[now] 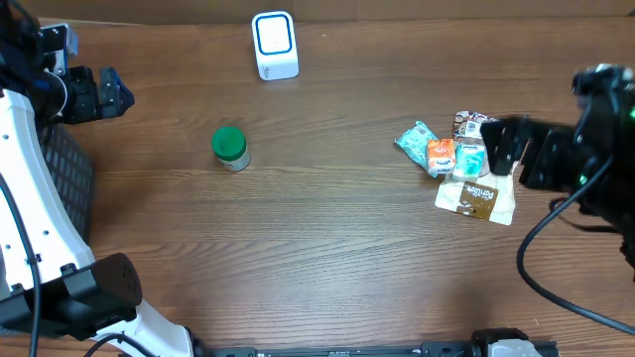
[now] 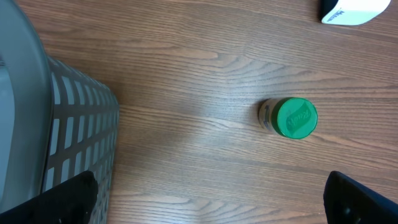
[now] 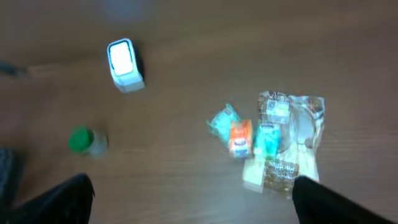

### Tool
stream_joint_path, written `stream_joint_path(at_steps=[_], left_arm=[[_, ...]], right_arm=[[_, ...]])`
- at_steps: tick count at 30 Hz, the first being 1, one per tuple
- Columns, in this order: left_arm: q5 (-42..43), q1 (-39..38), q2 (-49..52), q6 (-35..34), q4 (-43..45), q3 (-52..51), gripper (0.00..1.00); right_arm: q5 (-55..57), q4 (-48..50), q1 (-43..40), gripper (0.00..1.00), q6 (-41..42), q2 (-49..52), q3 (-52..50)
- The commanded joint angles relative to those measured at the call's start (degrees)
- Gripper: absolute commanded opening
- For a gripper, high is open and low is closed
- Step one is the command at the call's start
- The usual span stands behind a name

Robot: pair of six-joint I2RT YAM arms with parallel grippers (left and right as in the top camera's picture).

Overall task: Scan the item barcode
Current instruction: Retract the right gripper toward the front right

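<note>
Wooden counter (image 1: 327, 248) carries overlapping packets (image 1: 458, 164) — the right end effector (image 1: 508, 149), wide and empty like the left end effector (image 2: 210, 198), may pinch two together.

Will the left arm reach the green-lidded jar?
Probably yes. The jar stands alone on the table, nothing between it and the left arm, and its jaws are open.
</note>
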Motion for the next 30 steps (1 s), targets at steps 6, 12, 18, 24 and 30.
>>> stream_joint_path(at_steps=[6, 12, 18, 24, 30], left_arm=[[-0.17, -0.13, -0.74, 1.07, 0.07, 0.9, 1.0], [-0.15, -0.13, -0.74, 1.07, 0.04, 0.9, 1.0], [-0.17, -0.13, -0.74, 1.07, 0.07, 0.9, 1.0], [-0.17, -0.13, -0.74, 1.07, 0.07, 0.9, 1.0], [-0.17, -0.13, -0.74, 1.07, 0.07, 0.9, 1.0]], right_arm=[[0.72, 27.21, 0.63, 1.0, -0.72, -16.61, -27.54], [0.83, 55.36, 4.2, 1.0, -0.72, -31.63, -55.6], [0.94, 74.99, 4.81, 1.0, -0.68, -43.43, -76.19], [0.94, 81.15, 4.81, 1.0, -0.66, -51.76, -87.58], [0.94, 81.5, 4.9, 1.0, -0.66, -54.75, -90.95]])
